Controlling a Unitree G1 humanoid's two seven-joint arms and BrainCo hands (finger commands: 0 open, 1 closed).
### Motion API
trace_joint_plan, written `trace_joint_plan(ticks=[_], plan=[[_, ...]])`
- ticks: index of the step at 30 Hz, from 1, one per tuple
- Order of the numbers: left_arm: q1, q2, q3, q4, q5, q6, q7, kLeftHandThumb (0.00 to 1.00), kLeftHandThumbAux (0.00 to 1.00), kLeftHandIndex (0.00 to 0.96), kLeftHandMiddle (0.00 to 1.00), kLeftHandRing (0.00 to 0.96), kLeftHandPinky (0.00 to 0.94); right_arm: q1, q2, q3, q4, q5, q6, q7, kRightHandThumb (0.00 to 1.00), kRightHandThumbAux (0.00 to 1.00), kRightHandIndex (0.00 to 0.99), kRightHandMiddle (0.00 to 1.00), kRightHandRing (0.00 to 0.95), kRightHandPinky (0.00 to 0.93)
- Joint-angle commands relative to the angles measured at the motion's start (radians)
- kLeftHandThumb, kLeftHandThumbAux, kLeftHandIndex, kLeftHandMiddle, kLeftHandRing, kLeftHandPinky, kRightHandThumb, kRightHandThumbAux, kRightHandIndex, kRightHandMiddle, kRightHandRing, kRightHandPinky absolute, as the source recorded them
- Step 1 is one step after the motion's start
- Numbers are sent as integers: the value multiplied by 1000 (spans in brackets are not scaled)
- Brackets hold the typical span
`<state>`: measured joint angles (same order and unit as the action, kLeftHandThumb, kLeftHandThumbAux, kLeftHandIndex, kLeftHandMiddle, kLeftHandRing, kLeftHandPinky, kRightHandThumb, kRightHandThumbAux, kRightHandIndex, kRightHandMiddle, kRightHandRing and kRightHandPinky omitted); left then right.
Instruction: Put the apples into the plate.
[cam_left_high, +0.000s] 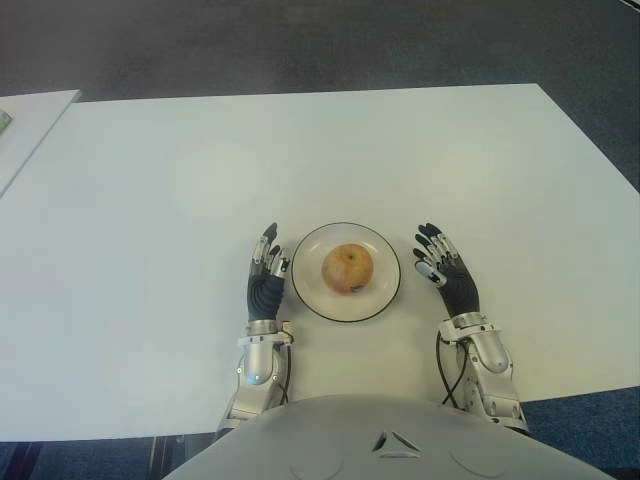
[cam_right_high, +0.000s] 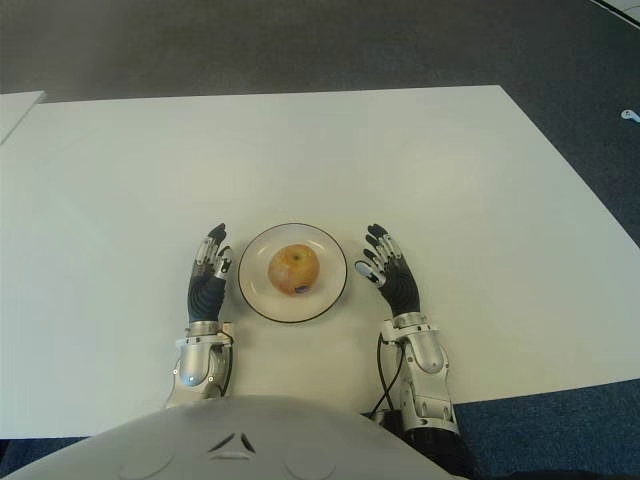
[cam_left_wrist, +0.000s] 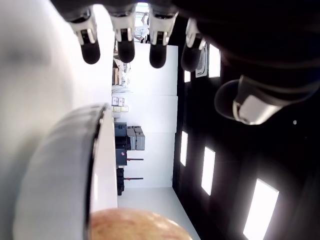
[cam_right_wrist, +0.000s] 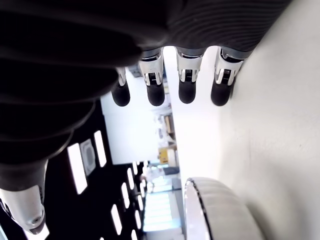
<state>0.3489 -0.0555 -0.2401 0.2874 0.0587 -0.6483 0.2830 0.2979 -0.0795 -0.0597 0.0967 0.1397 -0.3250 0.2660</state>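
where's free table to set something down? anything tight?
Free: the table beyond the plate, and both outer sides past each robot hand. Tight: the plate holds the apple, with the left robot hand and right robot hand open close beside it.

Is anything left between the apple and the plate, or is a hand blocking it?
Nothing visible stands in the way: the yellow-red apple already sits in the white black-rimmed plate. The left hand and right hand flank the plate, fingers open, holding nothing.
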Motion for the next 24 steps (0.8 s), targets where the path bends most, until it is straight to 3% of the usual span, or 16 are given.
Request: trace_joint_plan(ticks=[1,4,12,24], plan=[[46,-105,-7,140,-29,-30,-4,6,427,161,101,59,53,-54,-3,3,156,-51,-98,-18,168,583,33,28,0,0],[36,-101,-1,167,-21,-54,-1,4,440,162,101,59,51,-92,-7,3,256,-64,-161,-13,158,561,47,38,0,0],[30,-91,-2,180,-27,-83,-17,20,461,150,98,59,42,-127,-10,0,336,-13,-238,42,150,559,85,68,18,2],[37,-88,0,170,34,-125,37,33,492,135,115,75,53,-131,-3,-9,346,2,-236,62,114,593,73,53,5,0]])
